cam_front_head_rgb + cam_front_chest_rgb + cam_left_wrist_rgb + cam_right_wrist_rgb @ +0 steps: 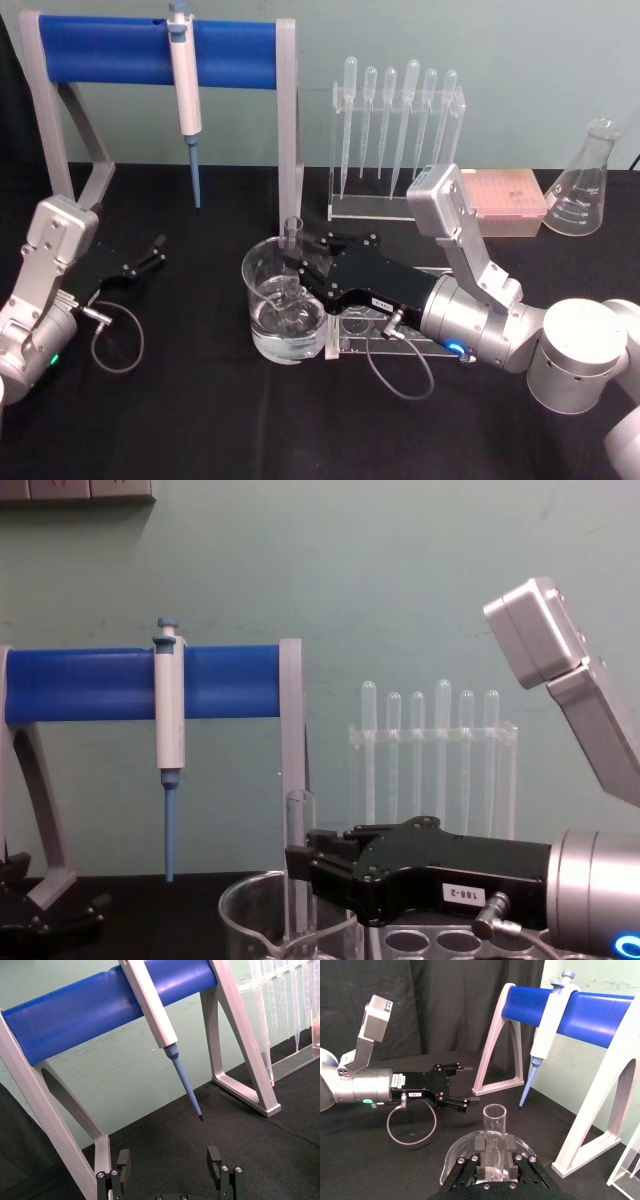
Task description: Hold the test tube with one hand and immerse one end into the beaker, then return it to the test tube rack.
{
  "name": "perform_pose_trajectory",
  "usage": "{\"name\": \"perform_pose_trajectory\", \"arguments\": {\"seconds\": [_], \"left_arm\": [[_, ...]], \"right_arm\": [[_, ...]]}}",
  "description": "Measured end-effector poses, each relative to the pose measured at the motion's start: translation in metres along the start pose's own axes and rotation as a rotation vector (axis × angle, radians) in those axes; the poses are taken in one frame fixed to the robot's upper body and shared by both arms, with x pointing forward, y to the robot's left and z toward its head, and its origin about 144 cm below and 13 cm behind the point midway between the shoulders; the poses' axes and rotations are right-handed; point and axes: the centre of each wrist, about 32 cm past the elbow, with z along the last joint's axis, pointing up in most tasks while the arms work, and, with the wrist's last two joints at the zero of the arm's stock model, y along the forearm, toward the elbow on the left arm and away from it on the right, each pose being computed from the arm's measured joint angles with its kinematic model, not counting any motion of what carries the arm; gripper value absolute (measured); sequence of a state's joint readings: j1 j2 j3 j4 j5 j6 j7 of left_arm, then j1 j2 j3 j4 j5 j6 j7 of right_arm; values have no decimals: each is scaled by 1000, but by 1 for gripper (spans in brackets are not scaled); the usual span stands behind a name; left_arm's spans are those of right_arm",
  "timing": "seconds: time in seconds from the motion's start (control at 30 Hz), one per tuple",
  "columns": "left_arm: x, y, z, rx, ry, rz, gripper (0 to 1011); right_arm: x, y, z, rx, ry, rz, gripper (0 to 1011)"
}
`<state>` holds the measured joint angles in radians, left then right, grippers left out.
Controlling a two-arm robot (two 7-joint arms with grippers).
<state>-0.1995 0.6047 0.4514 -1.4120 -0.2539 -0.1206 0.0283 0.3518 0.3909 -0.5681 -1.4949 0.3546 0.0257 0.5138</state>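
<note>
my right pincer is clamped on the tube, partway down its length. the tube stands upright with its round end down inside the beaker and its open rim up. the rack sits just beside the beaker, to my right and under my wrist, so i judge the return is a straight lift, then a shift right. my left pincer rests open, well apart at the desk's left.

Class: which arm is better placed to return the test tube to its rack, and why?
Right. The right gripper grips the test tube, upright in the beaker, beside the rack. The left gripper sits open, far left.
</note>
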Motion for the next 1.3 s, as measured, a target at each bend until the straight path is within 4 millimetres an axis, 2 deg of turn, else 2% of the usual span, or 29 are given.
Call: {"name": "perform_pose_trajectory", "arguments": {"seconds": [1.3], "left_arm": [[0, 0, 0, 0, 0, 0, 1000]], "right_arm": [[0, 0, 0, 0, 0, 0, 241]]}}
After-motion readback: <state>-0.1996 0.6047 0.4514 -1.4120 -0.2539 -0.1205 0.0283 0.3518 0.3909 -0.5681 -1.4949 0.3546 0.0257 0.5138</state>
